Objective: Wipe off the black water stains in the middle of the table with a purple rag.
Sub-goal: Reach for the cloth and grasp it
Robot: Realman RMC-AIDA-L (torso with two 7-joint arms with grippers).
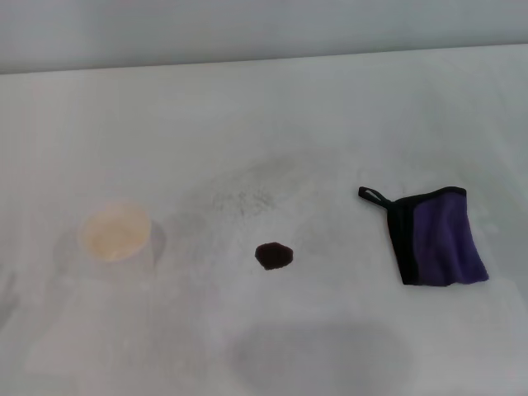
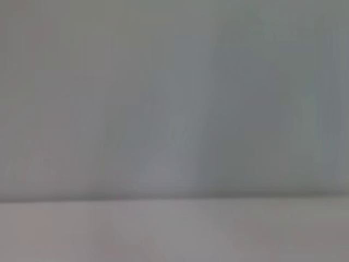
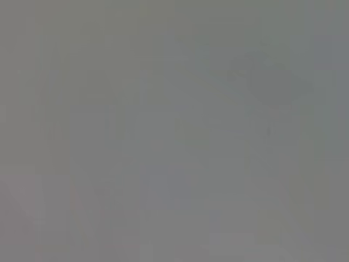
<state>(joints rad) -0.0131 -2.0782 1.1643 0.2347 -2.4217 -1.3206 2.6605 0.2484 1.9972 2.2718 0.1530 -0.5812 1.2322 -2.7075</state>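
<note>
The purple rag [image 1: 441,239] lay flat on the table [image 1: 330,107], right of the black stain [image 1: 273,255], handy for the right arm. Neither gripper showed, so their jaws could not be judged.

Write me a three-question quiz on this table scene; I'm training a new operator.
1. True or false: the rag covers the stain.
2. Which lies on the robot's left of the stain? A) rag B) cup C) nothing
3. Is either gripper visible in the head view?

Key: 1. False, they lie apart on the table. 2. B. 3. No, neither.
</note>
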